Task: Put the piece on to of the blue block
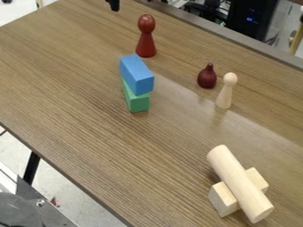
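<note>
Awaiting pickup, the gripper hangs beyond the blue block, its jaws' state impossible to tell, likely next descending to grasp perhaps the red pawn.

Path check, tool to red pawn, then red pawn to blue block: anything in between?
Nothing visible on either leg, tool to red pawn or pawn to blue block. The dark red bulb and pale pawn stand off to the picture's right.
</note>
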You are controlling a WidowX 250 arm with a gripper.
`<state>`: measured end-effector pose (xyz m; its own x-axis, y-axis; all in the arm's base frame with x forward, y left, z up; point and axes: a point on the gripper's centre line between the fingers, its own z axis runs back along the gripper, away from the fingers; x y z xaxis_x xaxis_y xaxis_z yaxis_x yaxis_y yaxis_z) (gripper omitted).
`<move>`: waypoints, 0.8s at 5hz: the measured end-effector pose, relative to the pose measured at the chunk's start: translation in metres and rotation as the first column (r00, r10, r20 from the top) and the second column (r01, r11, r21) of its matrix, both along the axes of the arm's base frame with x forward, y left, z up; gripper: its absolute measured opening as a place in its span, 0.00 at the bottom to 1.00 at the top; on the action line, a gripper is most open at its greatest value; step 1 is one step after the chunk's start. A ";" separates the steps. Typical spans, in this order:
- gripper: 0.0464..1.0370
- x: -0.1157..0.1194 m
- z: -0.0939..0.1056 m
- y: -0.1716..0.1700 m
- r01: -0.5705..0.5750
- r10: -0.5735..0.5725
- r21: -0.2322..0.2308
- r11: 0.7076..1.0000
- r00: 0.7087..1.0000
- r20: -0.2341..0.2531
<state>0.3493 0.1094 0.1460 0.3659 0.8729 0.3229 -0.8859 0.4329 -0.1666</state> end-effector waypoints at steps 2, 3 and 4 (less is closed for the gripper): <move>0.96 0.007 -0.021 0.000 -0.004 0.003 -0.024 1.000 0.999 -0.045; 0.96 0.022 -0.027 0.000 0.012 -0.013 -0.043 0.999 1.000 -0.026; 0.96 0.035 -0.031 0.001 0.040 -0.041 -0.044 0.998 0.999 -0.007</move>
